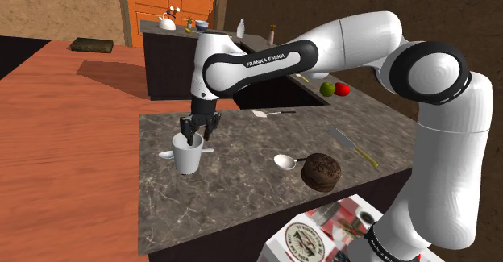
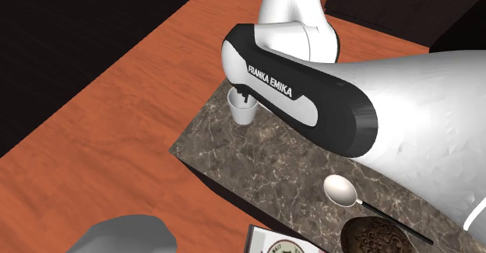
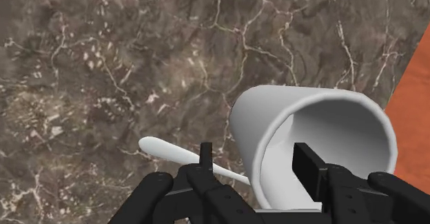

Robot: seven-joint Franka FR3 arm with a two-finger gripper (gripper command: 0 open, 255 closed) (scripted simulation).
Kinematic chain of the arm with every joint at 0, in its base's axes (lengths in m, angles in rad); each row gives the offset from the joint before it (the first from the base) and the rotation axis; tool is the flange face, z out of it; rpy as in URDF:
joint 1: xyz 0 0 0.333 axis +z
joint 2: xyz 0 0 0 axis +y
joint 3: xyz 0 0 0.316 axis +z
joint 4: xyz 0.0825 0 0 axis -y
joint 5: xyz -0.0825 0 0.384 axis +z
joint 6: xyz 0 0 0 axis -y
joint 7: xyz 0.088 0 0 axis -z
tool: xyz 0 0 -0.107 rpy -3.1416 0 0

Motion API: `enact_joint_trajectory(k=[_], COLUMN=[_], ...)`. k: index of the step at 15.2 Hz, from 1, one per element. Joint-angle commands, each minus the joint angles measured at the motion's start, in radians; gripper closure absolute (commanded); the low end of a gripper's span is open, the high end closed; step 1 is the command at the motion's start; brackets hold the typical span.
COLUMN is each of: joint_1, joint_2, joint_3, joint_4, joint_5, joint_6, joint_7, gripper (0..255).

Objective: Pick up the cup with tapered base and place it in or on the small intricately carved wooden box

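Note:
A white cup (image 1: 188,157) that narrows toward its base stands upright near the marble counter's (image 1: 234,196) edge at the shoulder view's left. My black gripper (image 1: 198,131) hangs straight over its rim. In the wrist view the gripper (image 3: 256,167) straddles the cup (image 3: 317,112) wall, one finger (image 3: 205,162) outside and the other finger (image 3: 310,171) inside, with gaps to the wall on both sides. The dark round carved box (image 1: 321,172) sits on the counter toward the stand. From the second exterior view, the cup (image 2: 243,110) peeks out under the arm and the box (image 2: 374,236) lies at the bottom edge.
A white spoon (image 3: 165,149) lies beside the cup's base. Another spoon (image 1: 284,162) rests next to the box, a knife (image 1: 352,146) lies further right, and fruit (image 1: 334,89) sits near the sink. The counter edge drops to red floor (image 3: 413,98) just past the cup.

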Motion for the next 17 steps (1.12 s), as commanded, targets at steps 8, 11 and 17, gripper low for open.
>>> enact_joint_trajectory(k=[8,11,17], joint_1=[0.000,-0.001,-0.003], joint_2=[0.000,-0.010,-0.035], joint_3=[0.000,0.002,0.006], joint_4=[0.000,0.013,0.059], joint_5=[0.000,0.003,0.011], joint_6=[0.000,-0.023,-0.093], joint_7=[0.000,0.000,0.001], gripper=[255,255,255])
